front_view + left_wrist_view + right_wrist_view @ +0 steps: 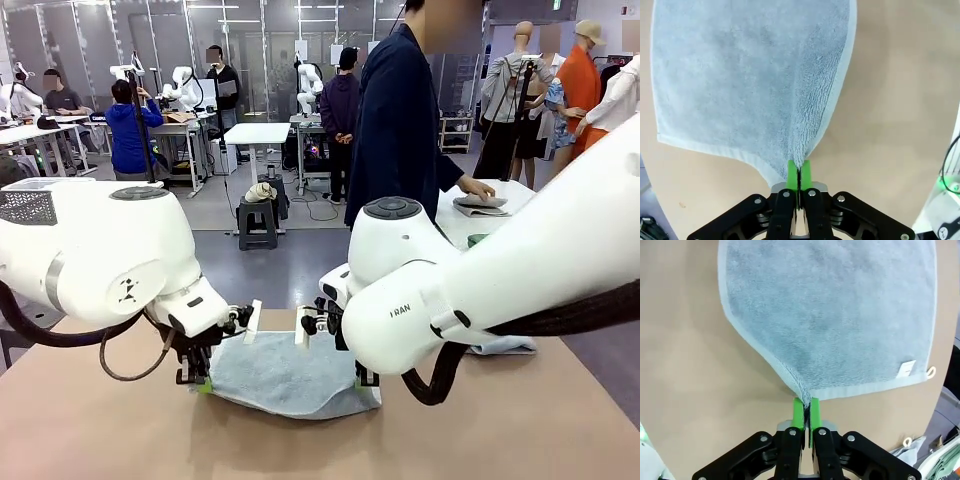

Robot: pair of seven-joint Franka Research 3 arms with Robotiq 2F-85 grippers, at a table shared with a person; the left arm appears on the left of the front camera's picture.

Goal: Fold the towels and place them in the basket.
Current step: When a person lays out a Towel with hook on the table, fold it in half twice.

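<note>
A pale blue-grey towel [285, 375] lies on the tan table, its near edge lifted at both corners. My left gripper [203, 383] is shut on the towel's near left corner; in the left wrist view the green pads [793, 172] pinch the cloth [750, 75], which spreads away from my left gripper [799, 172]. My right gripper [362, 380] is shut on the near right corner; the right wrist view has my right gripper [806, 407] clamping the hem of the towel [840, 315], whose white loop [930, 372] sits at the far corner. A grey mesh-sided basket [28, 205] peeks out at far left.
Another pale towel [505, 347] lies under my right arm at the table's right side. A person [400, 120] stands at the far side with a hand on a folded grey cloth [480, 205] on a white side table. Bare tabletop [120, 440] surrounds the towel.
</note>
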